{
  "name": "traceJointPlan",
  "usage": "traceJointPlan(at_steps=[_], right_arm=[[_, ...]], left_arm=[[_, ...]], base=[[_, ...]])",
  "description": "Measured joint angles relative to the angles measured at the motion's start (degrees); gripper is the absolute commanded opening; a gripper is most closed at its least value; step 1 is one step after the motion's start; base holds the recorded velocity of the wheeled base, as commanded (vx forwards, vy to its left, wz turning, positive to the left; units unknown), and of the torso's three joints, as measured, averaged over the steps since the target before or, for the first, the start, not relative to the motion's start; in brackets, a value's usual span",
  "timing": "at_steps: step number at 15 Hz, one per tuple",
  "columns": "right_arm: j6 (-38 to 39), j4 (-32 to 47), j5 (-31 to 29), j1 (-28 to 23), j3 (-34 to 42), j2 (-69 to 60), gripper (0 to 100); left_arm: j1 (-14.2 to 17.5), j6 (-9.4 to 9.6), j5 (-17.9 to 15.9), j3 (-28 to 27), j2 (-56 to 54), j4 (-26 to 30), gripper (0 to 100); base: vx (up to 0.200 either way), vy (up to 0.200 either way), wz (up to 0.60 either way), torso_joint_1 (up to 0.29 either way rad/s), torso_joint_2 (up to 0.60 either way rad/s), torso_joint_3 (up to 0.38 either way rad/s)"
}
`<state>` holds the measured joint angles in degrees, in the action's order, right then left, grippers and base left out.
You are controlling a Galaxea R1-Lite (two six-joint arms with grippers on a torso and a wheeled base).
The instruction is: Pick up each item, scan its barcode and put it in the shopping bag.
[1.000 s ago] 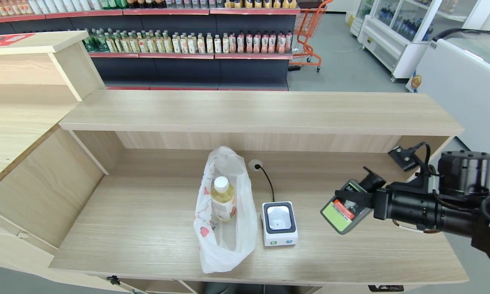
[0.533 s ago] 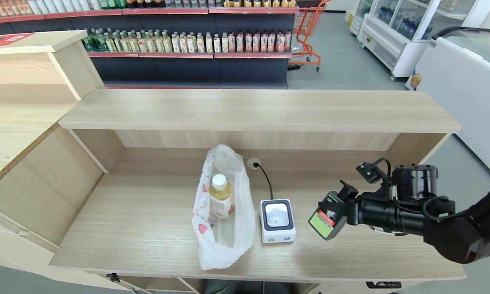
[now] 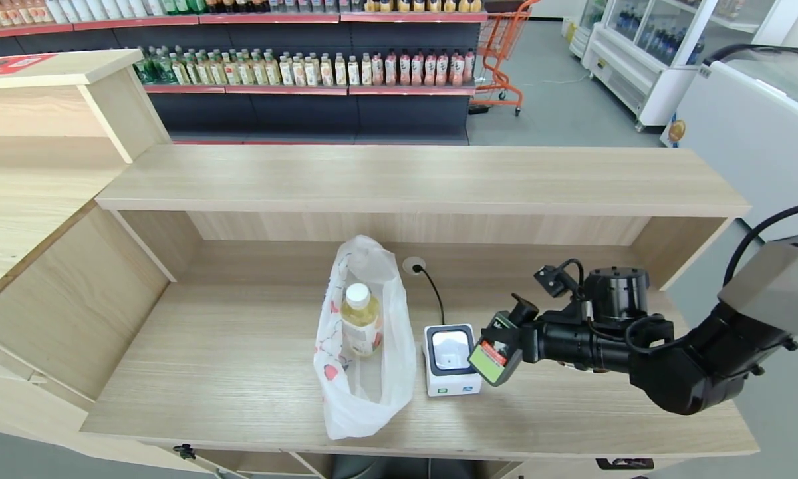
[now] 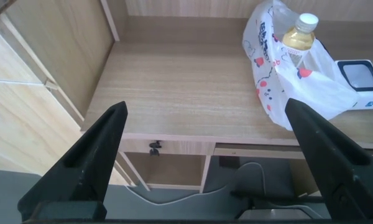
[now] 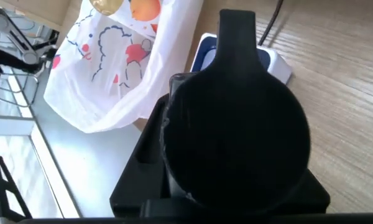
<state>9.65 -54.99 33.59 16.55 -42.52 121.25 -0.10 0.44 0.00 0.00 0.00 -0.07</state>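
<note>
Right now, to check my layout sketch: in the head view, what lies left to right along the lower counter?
shopping bag → scanner → green-labelled item, held above the counter in the right gripper

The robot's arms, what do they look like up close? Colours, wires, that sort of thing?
The right arm is black, built of rounded, barrel-like sections, with a grey boxy section higher up and a black cable arcing beside it. A small black camera sits on a bracket at its wrist. The left gripper has two flat, matte black fingers that taper towards their tips.
</note>
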Motion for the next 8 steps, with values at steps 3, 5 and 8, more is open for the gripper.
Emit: traceJointPlan(at_steps=[3,5,8], right_arm=[[0.0,0.0,-0.1,1.6,-3.6,2.9,0],[0.0,-0.9,-2.2,2.4,-5.2,4.7,0],[0.1,-3.1,-3.2,3.7,-7.2,7.6,0]], left_arm=[[-0.1,0.0,0.0,0.0,0.0,0.0,100],[0.0,0.0,0.0,0.0,0.0,0.0,100],[-0.1,0.0,0.0,0.0,0.0,0.0,100]], base=[[0.0,0.0,0.0,0.0,0.0,0.0],[0.0,0.0,0.0,0.0,0.0,0.0],[0.0,0.0,0.0,0.0,0.0,0.0]])
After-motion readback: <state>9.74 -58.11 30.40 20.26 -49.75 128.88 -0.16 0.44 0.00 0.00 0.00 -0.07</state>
